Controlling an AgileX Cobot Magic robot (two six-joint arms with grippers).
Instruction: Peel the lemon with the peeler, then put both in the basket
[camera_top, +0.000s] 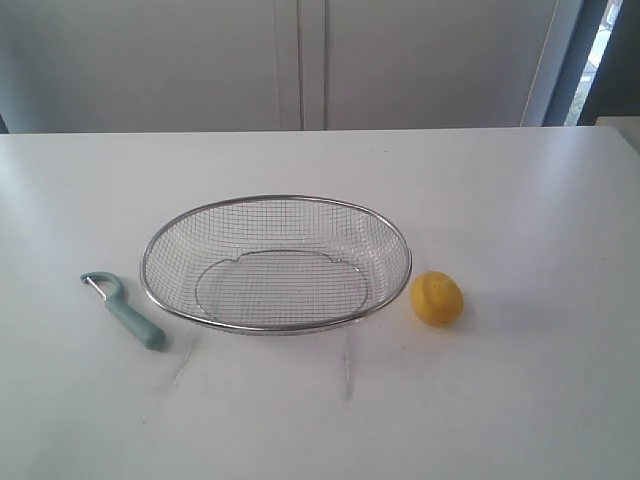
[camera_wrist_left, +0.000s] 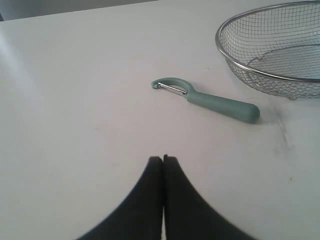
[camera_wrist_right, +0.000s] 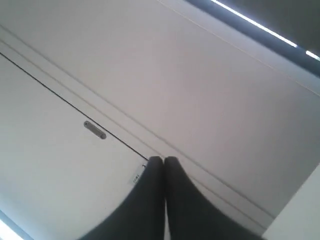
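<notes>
The yellow lemon (camera_top: 437, 298) rests on the white table just right of the wire basket (camera_top: 276, 199). Left of the basket lies the teal-handled peeler (camera_top: 124, 309), blade end pointing away from the basket. In the left wrist view the peeler (camera_wrist_left: 212, 100) and the basket's rim (camera_wrist_left: 240, 64) lie ahead of my left gripper (camera_wrist_left: 163, 159), which is shut with nothing in it and stands well short of the peeler. My right gripper (camera_wrist_right: 163, 160) is shut and empty, facing a white panelled wall; the lemon is out of its view. Neither arm shows in the exterior view.
The white table (camera_top: 520, 200) runs back to a pale wall with a vertical seam (camera_top: 301, 60). A dark window frame (camera_top: 585, 55) stands at the back right. A small metal fitting (camera_wrist_right: 94, 130) sits on the wall panel in the right wrist view.
</notes>
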